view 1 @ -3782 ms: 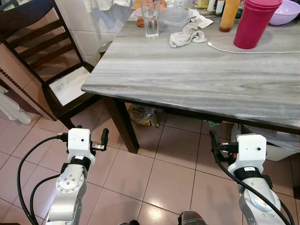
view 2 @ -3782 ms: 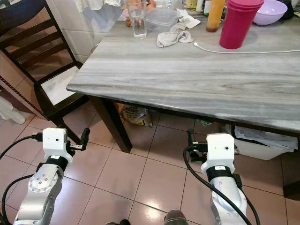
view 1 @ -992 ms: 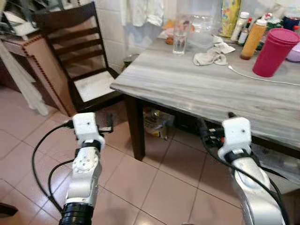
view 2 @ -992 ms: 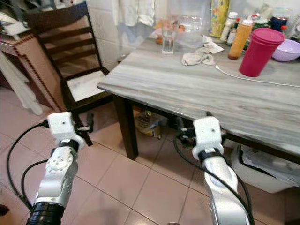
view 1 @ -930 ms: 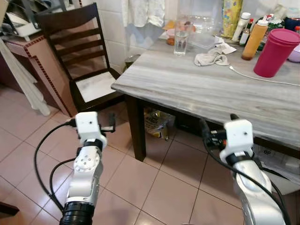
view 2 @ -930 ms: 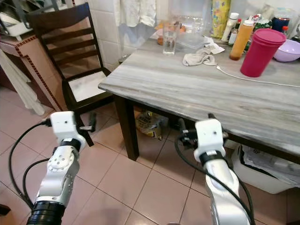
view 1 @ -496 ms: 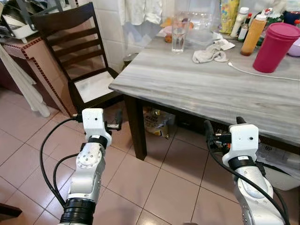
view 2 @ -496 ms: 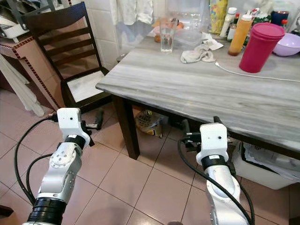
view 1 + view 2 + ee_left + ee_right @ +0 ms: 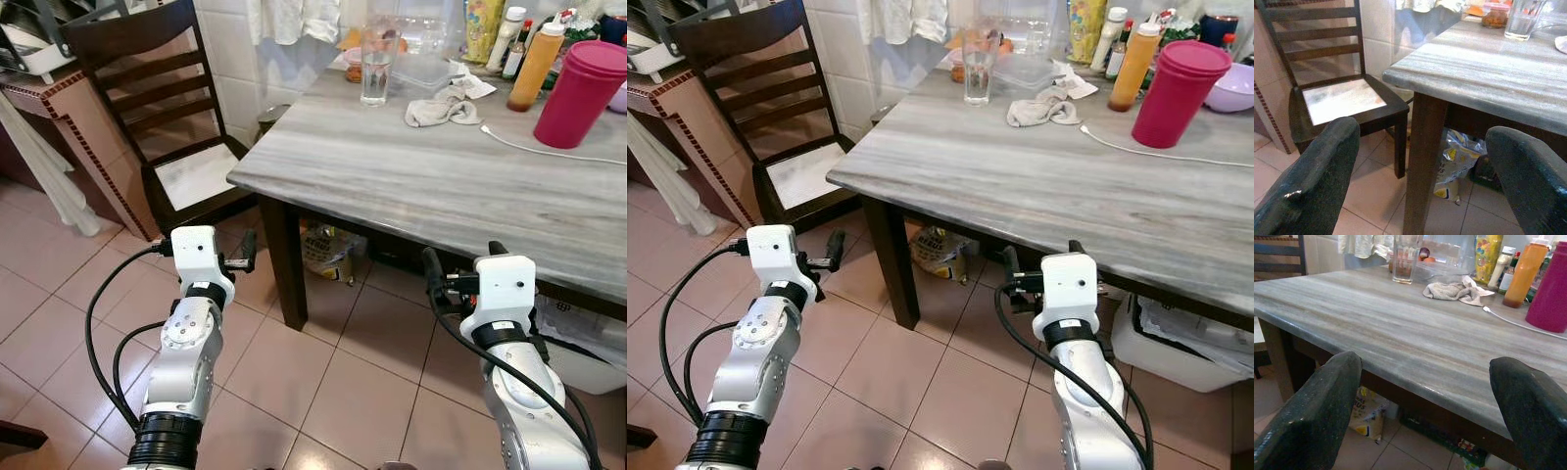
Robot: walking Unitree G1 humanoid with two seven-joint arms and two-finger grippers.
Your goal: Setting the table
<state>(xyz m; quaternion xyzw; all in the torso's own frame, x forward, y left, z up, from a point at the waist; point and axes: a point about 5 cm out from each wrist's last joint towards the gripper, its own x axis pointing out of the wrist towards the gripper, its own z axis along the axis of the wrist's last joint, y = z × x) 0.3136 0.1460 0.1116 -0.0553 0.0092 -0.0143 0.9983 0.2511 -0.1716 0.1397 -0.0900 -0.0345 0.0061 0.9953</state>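
A grey stone-look table (image 9: 421,166) stands ahead of me. At its far end sit a clear glass (image 9: 376,64), a crumpled grey cloth (image 9: 441,106), an orange bottle (image 9: 538,54), a magenta lidded tumbler (image 9: 582,78) and a purple bowl (image 9: 1229,86). A white cable (image 9: 549,152) lies across the top. Both arms are held just above the height of the table top, in front of its near edge. My left gripper (image 9: 1420,166) is open and empty, facing the table's corner leg. My right gripper (image 9: 1425,406) is open and empty too, facing the table's edge.
A dark wooden chair (image 9: 167,147) stands left of the table against a tiled wall. A printed bag (image 9: 328,250) lies on the pink tile floor under the table, and a white bin (image 9: 1176,343) sits under its right side. A clear plastic box (image 9: 421,69) stands behind the cloth.
The whole view has pulled back and swung, so the chair and more of the table show. Both arms stay near table height with their fingers apart as before.
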